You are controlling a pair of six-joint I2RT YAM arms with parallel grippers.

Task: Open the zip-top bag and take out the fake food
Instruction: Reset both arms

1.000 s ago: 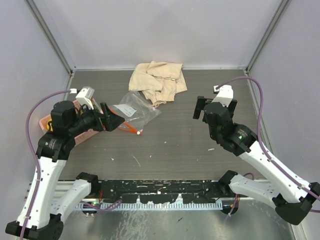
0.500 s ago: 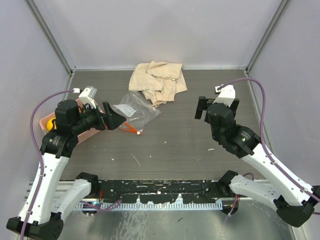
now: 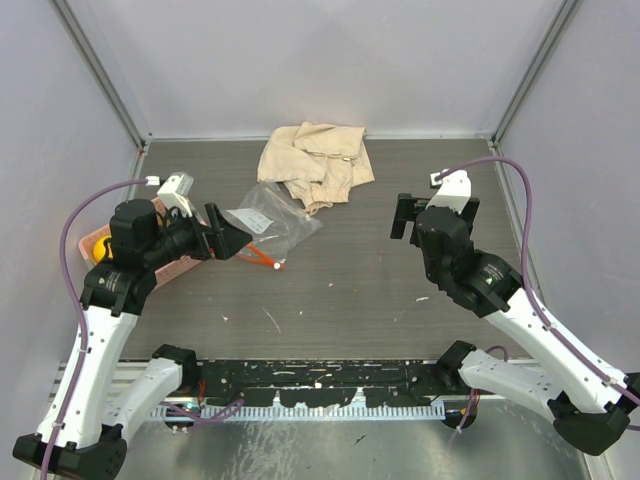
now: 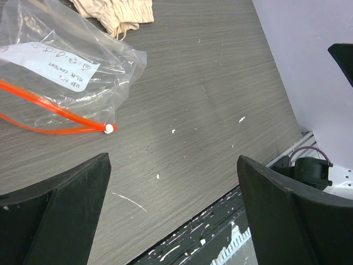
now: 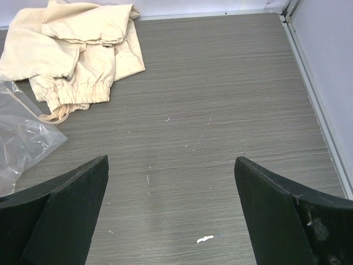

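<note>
**Enclosure and work surface.** Pale lilac-grey walls [image 3: 320, 60] with aluminium corner posts [image 3: 100, 70] enclose a dark, wood-grained desk [image 3: 350, 270]. The left gripper [image 3: 225, 243] and right gripper [image 3: 405, 215] hover over it, jaws spread wide and empty. A crumpled beige cloth [image 3: 315, 160] lies at rear centre. The zip-top bag [image 3: 268, 225] lies flat just in front of the cloth, left of centre, with its orange-red zip strip [image 4: 55, 106] nearest the left gripper. White flecks [image 4: 241, 119] dot the desk.

Pink basket [image 3: 92, 240] mostly hidden behind left arm [image 3: 130, 252], zip-top bag [image 4: 66, 88] cropped at left, label [image 4: 52, 66] illegible
</note>
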